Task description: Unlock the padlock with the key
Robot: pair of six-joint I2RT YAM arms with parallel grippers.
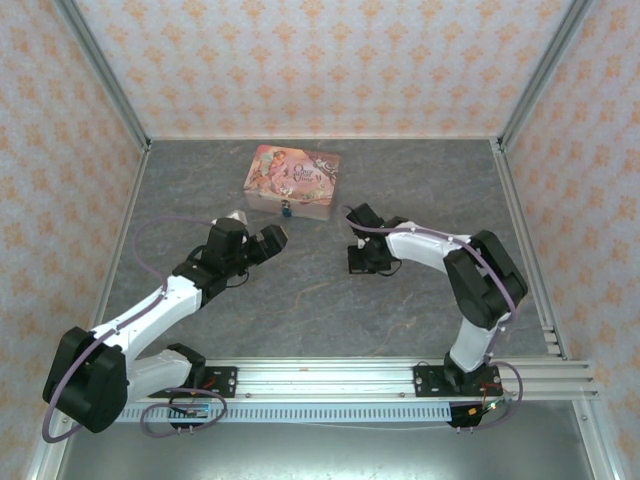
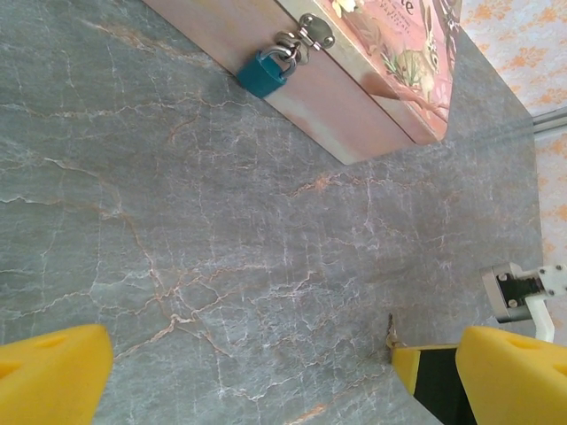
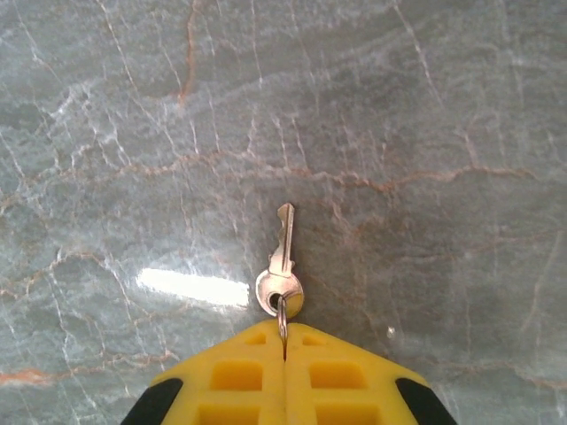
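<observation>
The key (image 3: 282, 257) is small and silvery, and its blade points away from my right gripper (image 3: 284, 345). That gripper is shut on the key's thin ring, pinched between the yellow fingertips (image 3: 239, 372). The key sits low against the grey marble table (image 3: 425, 133); I cannot tell whether it touches. The teal padlock (image 2: 263, 73) hangs on the hasp of the pink tin (image 2: 390, 80) and is also seen from above as the padlock (image 1: 286, 210). My left gripper (image 2: 283, 390) is open with nothing between its fingers, a short way in front of the padlock. From above, the right gripper (image 1: 360, 262) is down at the table, right of the tin's front.
The pink picture-printed tin (image 1: 293, 180) stands at the back middle of the table. The left gripper (image 1: 270, 240) is just in front of its left corner. Patterned walls with metal posts (image 1: 110, 80) close in three sides. A rail (image 1: 330, 380) runs along the near edge.
</observation>
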